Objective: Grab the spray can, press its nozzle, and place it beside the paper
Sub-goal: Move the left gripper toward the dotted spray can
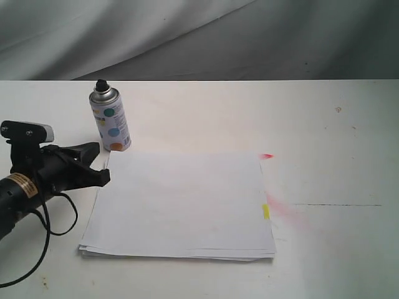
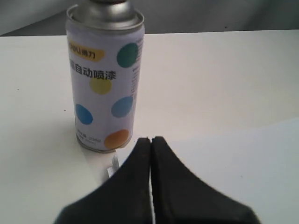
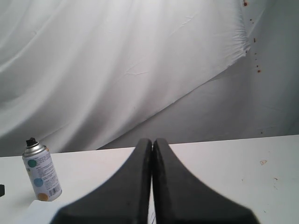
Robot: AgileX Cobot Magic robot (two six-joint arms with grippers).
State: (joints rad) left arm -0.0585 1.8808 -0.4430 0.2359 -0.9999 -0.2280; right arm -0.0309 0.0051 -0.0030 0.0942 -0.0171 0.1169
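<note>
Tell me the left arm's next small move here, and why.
Probably open the left tool: its jaws are shut and empty, just short of the upright spray can, which stands untouched by a corner of the paper. The tool cannot go around the can until it opens.

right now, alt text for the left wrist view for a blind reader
A white spray can with coloured dots stands upright on a white table, just beyond the left gripper, whose black jaws are shut and empty. The paper lies beneath the gripper.
</note>
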